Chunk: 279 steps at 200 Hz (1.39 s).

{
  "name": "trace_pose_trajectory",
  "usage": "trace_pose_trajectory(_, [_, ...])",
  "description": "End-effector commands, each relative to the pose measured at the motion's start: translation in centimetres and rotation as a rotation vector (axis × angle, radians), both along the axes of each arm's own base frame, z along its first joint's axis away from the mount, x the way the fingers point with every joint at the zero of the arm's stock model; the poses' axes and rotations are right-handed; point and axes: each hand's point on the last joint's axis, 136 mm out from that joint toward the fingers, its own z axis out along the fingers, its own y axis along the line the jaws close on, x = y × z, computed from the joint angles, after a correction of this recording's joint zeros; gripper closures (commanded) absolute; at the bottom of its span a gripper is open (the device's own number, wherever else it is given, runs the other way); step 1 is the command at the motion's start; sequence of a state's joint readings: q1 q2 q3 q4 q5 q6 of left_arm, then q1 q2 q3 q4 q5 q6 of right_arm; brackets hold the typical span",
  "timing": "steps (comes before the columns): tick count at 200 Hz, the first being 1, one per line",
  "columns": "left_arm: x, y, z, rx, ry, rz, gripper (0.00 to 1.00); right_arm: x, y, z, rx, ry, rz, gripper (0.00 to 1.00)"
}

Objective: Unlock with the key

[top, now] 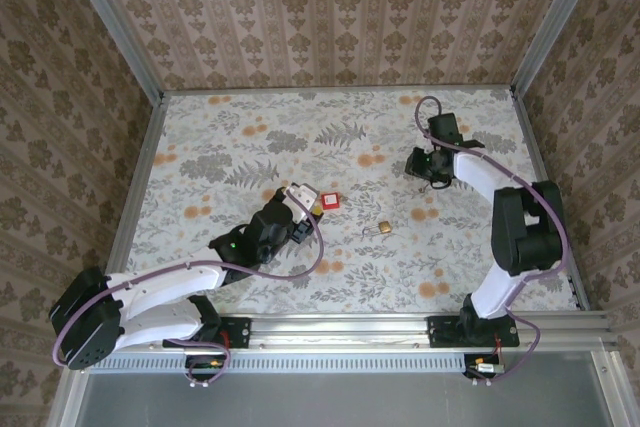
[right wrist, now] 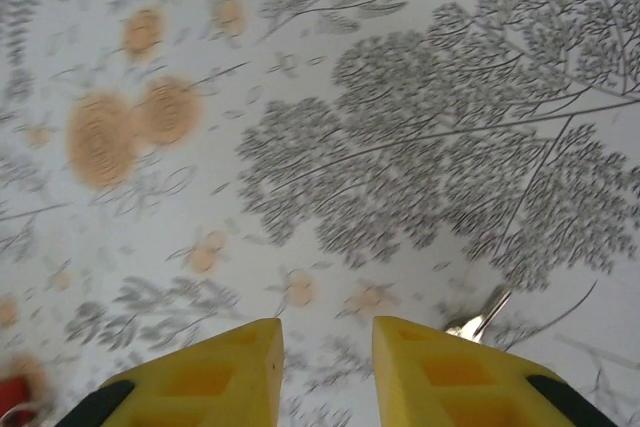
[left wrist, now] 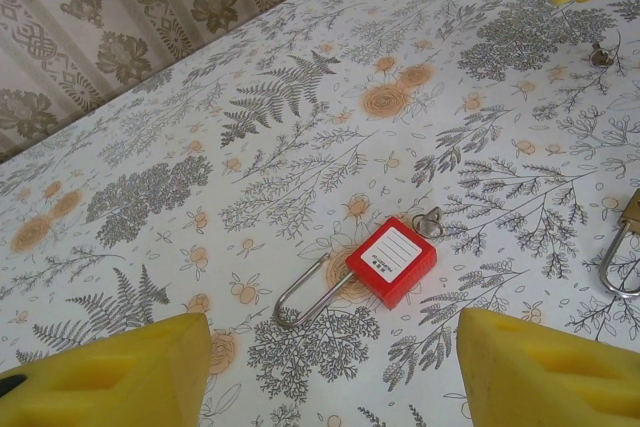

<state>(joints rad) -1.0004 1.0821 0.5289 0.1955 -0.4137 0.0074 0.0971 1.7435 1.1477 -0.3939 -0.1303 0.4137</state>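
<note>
Around the red padlock point(top: 328, 199), the widest free room is on its far side: bare counter point(top: 230, 127) runs to the back wall point(top: 340, 17), and on the far left up to the side wall point(top: 60, 97). On its left, the left fingers point(left wrist: 130, 377) stand spread just short of the shackle, with a bare lane between them; the left arm point(top: 170, 287) bars the near-left approach. A small silvery key head point(left wrist: 430, 220) sticks out at the body's right end. To the right and nearer lies a brass padlock point(top: 383, 228), apart, with passable counter between. Farther right, the right fingers point(right wrist: 200, 377) stand close over the counter with a narrow gap between them and a loose key point(right wrist: 480, 319) just outside one finger.
</note>
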Motion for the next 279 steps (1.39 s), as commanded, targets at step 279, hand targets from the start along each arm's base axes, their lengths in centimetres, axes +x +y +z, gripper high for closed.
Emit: trace_pose_trajectory(279, [-0.1, -1.1, 1.4, -0.030, 0.001, -0.029, 0.34, -3.5, -2.0, -4.2, -0.076, 0.148, 0.028, 0.75])
